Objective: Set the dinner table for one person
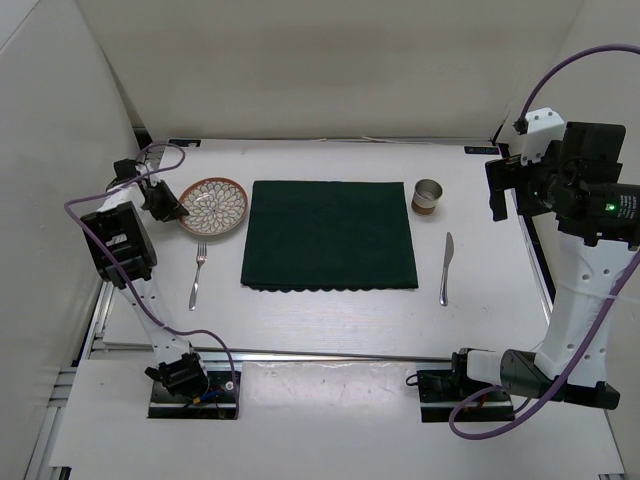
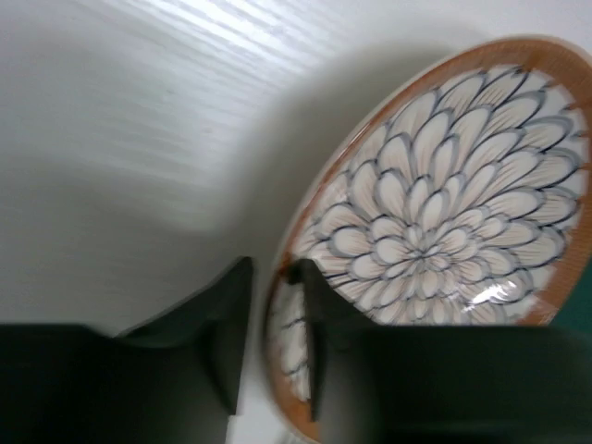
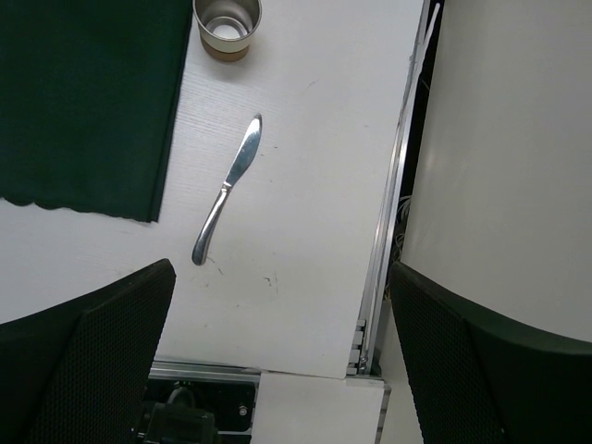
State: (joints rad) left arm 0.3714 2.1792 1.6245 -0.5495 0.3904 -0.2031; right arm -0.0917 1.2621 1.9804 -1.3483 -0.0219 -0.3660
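A patterned plate [image 1: 215, 208] with an orange rim lies on the white dinner table [image 1: 330, 310], left of a dark green placemat [image 1: 328, 235]. My left gripper [image 1: 180, 210] is at the plate's left edge. In the left wrist view the plate [image 2: 435, 213] fills the right side, and the left gripper [image 2: 273, 268] straddles its rim, one finger outside and one over the inside, with a narrow gap showing. A fork [image 1: 197, 275] lies below the plate. A knife [image 1: 446, 268] and a metal cup [image 1: 426, 195] lie right of the placemat. My right gripper [image 1: 497, 190] is raised, open and empty.
The right wrist view shows the right gripper [image 3: 282, 268] wide open high above the knife [image 3: 227, 190], the cup [image 3: 227, 23], the placemat's corner [image 3: 83, 92] and the table's right edge rail [image 3: 384, 231]. White walls enclose the table on three sides.
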